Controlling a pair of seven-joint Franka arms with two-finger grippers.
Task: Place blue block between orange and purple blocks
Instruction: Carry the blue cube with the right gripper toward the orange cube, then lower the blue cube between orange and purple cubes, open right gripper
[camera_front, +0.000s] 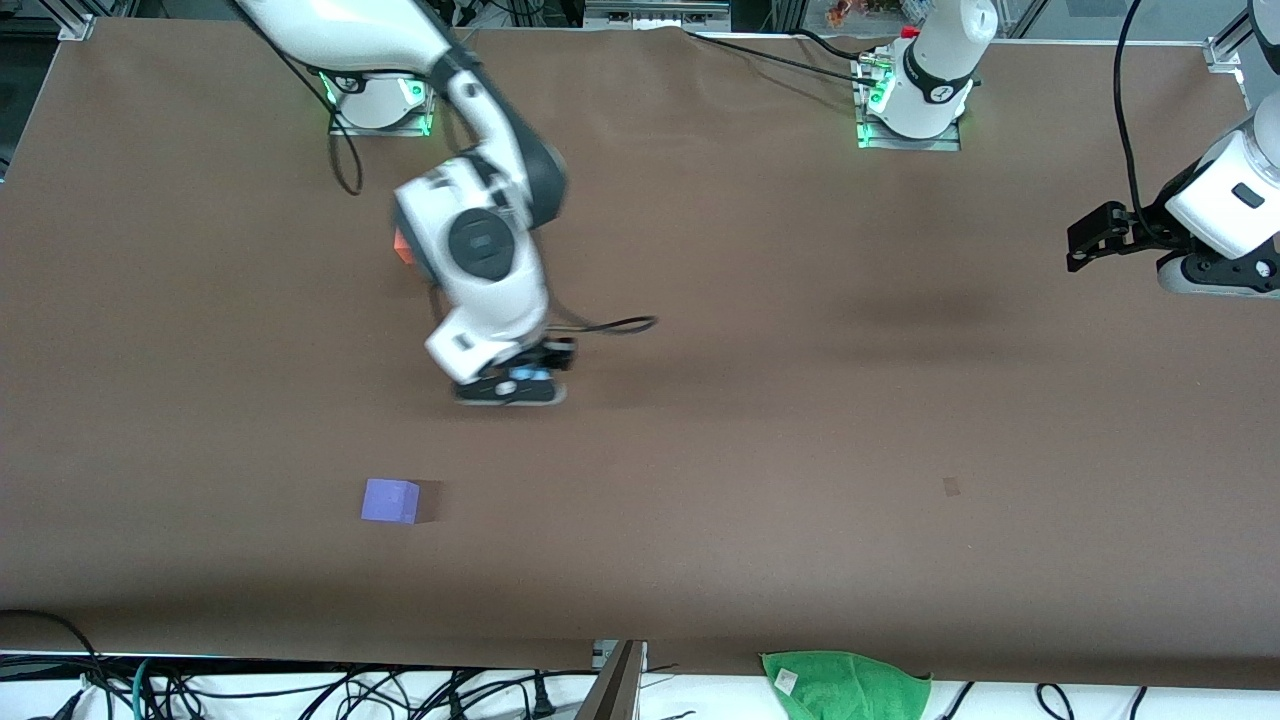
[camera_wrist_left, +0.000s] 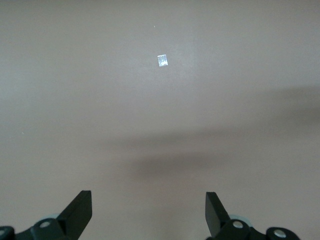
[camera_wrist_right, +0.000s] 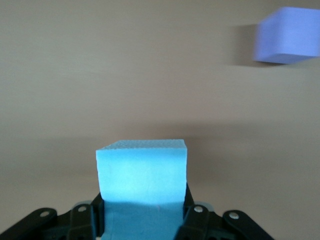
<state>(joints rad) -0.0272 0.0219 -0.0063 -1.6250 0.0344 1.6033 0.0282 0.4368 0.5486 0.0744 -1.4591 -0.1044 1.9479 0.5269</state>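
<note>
My right gripper (camera_front: 527, 385) is shut on the light blue block (camera_front: 530, 376) and holds it over the brown table. In the right wrist view the blue block (camera_wrist_right: 142, 170) sits between the fingers (camera_wrist_right: 192, 212). The orange block (camera_front: 402, 246) is mostly hidden by the right arm; only one edge shows. The purple block (camera_front: 390, 500) lies on the table nearer to the front camera than the orange block, and it also shows in the right wrist view (camera_wrist_right: 287, 35). My left gripper (camera_front: 1085, 240) waits open and empty at the left arm's end of the table, its fingers (camera_wrist_left: 80, 210) wide apart.
A green cloth (camera_front: 845, 685) lies at the table's front edge. A small pale tape mark (camera_front: 951, 487) is on the table, also seen in the left wrist view (camera_wrist_left: 162, 60). A black cable (camera_front: 610, 325) trails from the right wrist.
</note>
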